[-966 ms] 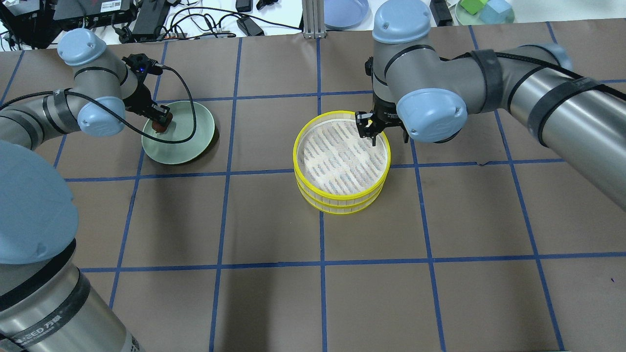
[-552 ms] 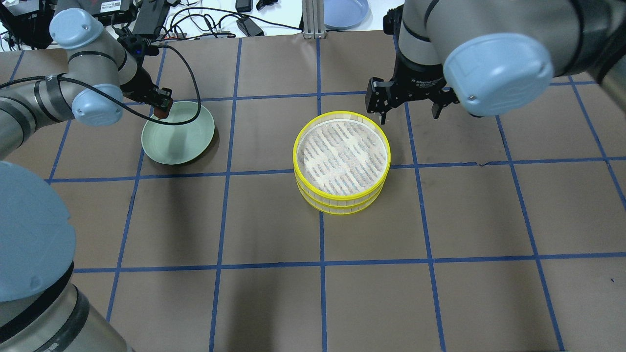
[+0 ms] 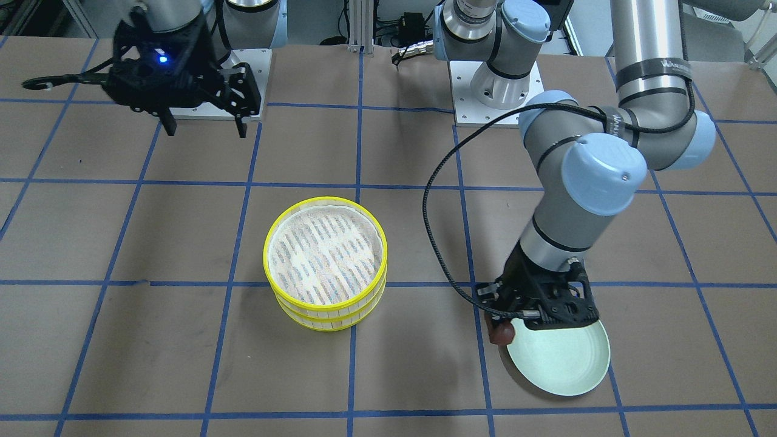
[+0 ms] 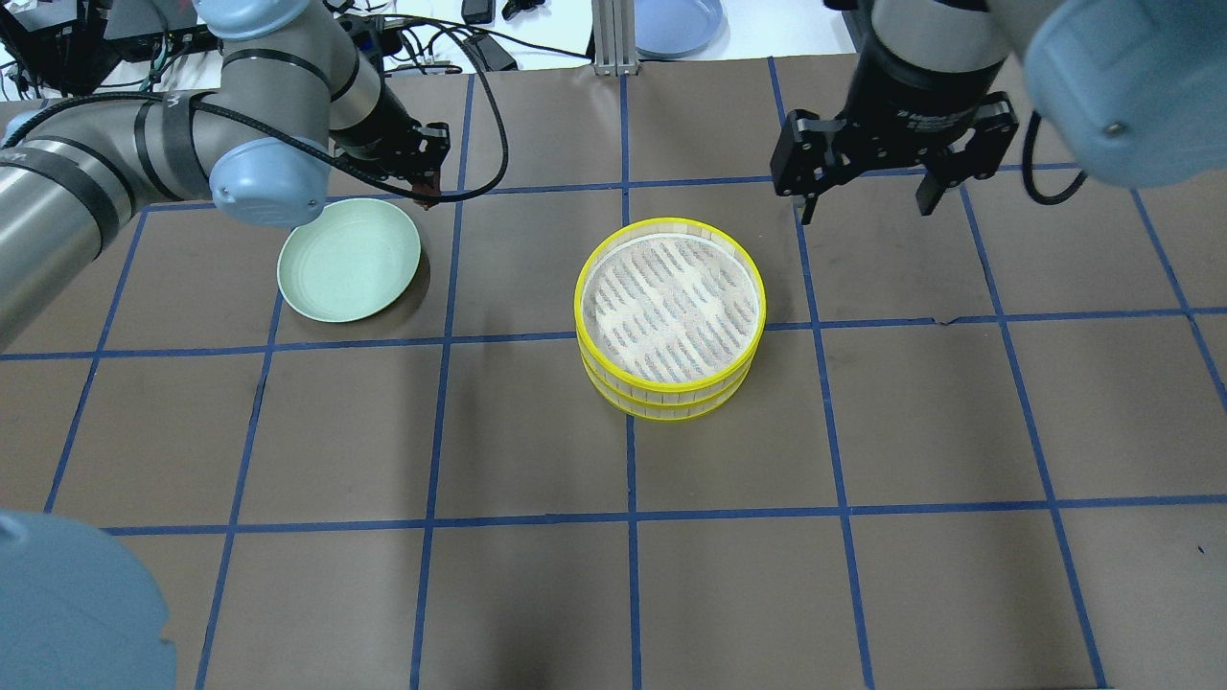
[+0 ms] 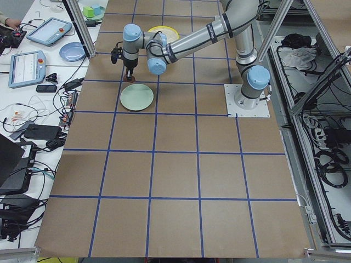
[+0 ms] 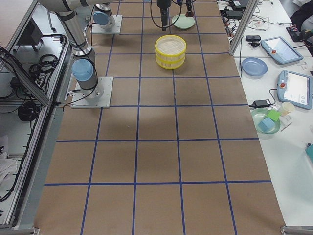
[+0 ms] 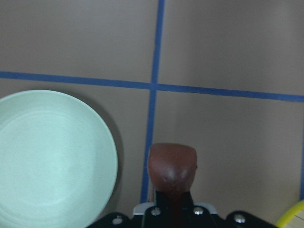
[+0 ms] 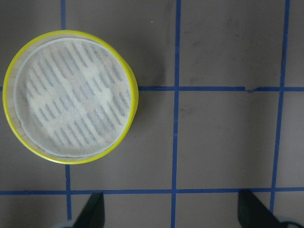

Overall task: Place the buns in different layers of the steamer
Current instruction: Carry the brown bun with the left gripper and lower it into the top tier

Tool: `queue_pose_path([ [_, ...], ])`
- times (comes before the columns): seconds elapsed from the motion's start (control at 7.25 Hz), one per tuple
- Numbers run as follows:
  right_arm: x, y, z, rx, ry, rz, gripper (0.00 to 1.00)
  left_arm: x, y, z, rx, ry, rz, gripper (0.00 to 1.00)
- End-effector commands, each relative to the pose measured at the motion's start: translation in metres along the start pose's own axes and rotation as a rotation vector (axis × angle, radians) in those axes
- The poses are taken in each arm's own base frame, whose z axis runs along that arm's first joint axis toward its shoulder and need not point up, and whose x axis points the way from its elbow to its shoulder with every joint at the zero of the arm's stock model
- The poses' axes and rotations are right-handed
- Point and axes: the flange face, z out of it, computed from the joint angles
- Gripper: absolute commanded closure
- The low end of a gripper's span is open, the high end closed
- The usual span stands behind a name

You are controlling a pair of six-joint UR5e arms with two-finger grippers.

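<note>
Two yellow-rimmed steamer layers (image 4: 671, 321) stand stacked at the table's middle; the top layer's mesh base (image 8: 71, 97) is bare. My left gripper (image 4: 425, 192) is shut on the dark reddish-brown bun (image 7: 172, 166) and holds it above the table, just past the far right rim of the pale green plate (image 4: 350, 259). The bun also shows in the front view (image 3: 501, 332). My right gripper (image 4: 866, 211) is open and empty, raised behind and to the right of the steamer. The cream-white bun is out of view.
The green plate (image 3: 564, 364) holds nothing. A blue plate (image 4: 679, 21), cables and electronics (image 4: 288, 38) lie beyond the table's far edge. The left wrist cable (image 4: 489, 115) loops over the table near the plate.
My left gripper lifted the brown bun off the plate and carried it right, past the plate's rim. My right gripper left the steamer's far rim, rose and moved back right, open.
</note>
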Motion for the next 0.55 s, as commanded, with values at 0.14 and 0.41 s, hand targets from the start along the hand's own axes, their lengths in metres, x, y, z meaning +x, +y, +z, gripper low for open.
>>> queue_pose_path([
  [0.14, 0.019, 0.001, -0.001, -0.002, 0.009, 0.021, 0.0, 0.123, 0.073, -0.013, -0.103, 0.145, -0.191, 1.0],
  [0.41, 0.019, 0.001, -0.001, -0.005, 0.009, 0.021, 0.0, 0.176, 0.116, 0.009, -0.186, 0.175, -0.17, 1.0],
])
